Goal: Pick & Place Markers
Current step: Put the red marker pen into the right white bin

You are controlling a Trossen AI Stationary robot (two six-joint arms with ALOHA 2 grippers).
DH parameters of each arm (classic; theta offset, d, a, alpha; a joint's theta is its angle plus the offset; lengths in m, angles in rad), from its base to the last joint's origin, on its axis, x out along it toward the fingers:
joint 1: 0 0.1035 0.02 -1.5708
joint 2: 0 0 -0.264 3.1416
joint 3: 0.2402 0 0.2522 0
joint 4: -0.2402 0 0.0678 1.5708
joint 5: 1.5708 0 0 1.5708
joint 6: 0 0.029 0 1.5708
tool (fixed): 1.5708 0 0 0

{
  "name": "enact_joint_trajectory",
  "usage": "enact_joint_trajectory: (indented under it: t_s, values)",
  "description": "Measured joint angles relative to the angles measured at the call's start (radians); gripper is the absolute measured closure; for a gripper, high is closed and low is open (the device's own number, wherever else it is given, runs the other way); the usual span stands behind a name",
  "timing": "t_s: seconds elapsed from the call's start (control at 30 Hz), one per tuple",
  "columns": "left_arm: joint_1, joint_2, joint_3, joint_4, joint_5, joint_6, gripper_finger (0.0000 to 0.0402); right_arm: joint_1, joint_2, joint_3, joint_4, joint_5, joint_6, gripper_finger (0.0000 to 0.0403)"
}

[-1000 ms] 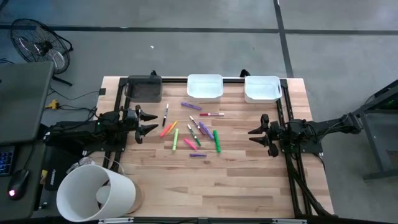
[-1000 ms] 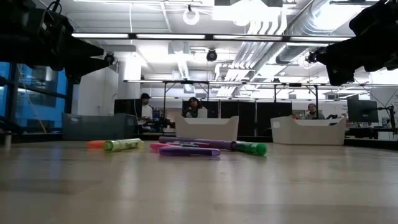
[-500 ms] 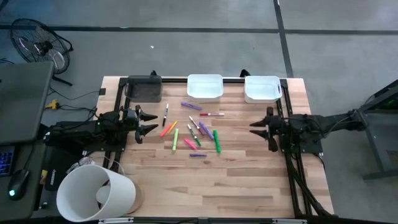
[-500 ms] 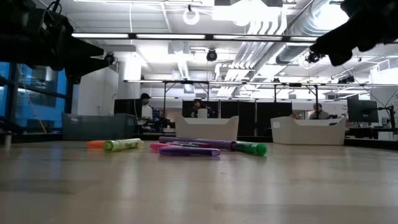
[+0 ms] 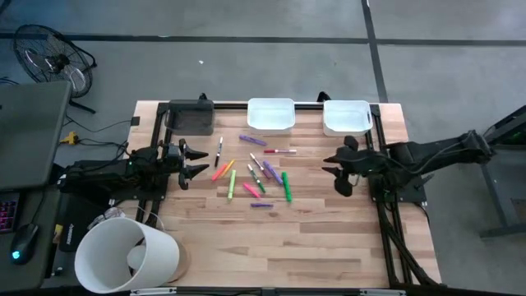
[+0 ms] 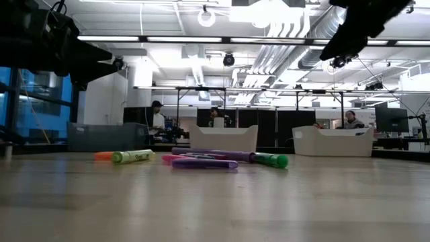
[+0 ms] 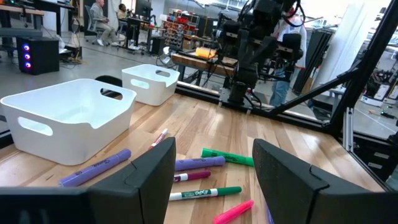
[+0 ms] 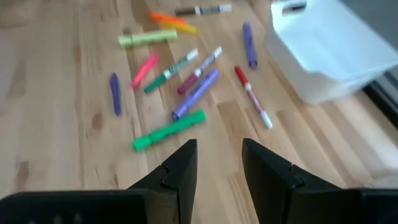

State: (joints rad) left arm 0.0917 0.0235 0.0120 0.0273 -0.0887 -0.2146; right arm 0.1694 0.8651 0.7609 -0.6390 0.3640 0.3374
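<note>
Open-plan robotics lab: exposed ceiling ducts [image 6: 295, 27] and strip lights; people seated at distant workstations [image 6: 213, 116]; wooden test table [image 5: 312, 238] on grey concrete floor; floor fan [image 5: 51, 56].

From my right gripper [image 8: 217, 163], with its two dark fingers parted and nothing between them, I look down on markers [image 8: 186, 78] scattered loose across the wooden table [image 8: 56, 124]. A green marker [image 8: 169, 130] lies nearest, a purple one [image 8: 195, 94] just beyond it. A white tray [image 8: 336, 50] stands beside a red marker [image 8: 252, 96].
</note>
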Motion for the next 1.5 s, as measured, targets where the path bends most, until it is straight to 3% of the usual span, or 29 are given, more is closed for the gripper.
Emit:
enact_joint_trajectory:
  t_s: [0.2,0.53,0.77,1.0,1.2,1.5]
  values:
    - [0.000,0.000,0.000,0.000,0.000,0.000,0.0190,-0.060,0.202,0.154,-0.123,-0.099,0.000,0.0286]
    - [0.000,0.000,0.000,0.000,0.000,0.000,0.0190,-0.224,0.436,0.227,-0.134,-0.502,-0.141,0.0286]
    - [0.000,0.000,0.000,0.000,0.000,0.000,0.0190,-0.277,0.569,0.224,-0.107,-0.466,-0.308,0.0286]
    - [0.000,0.000,0.000,0.000,0.000,0.000,0.0190,-0.283,0.662,0.223,0.028,-0.388,-0.471,0.0286]
    - [0.000,0.000,0.000,0.000,0.000,0.000,0.0190,-0.291,0.723,0.224,0.132,-0.367,-0.499,0.0286]
    - [0.000,0.000,0.000,0.000,0.000,0.000,0.0190,-0.390,0.785,0.281,0.082,-0.426,-0.461,0.0286]
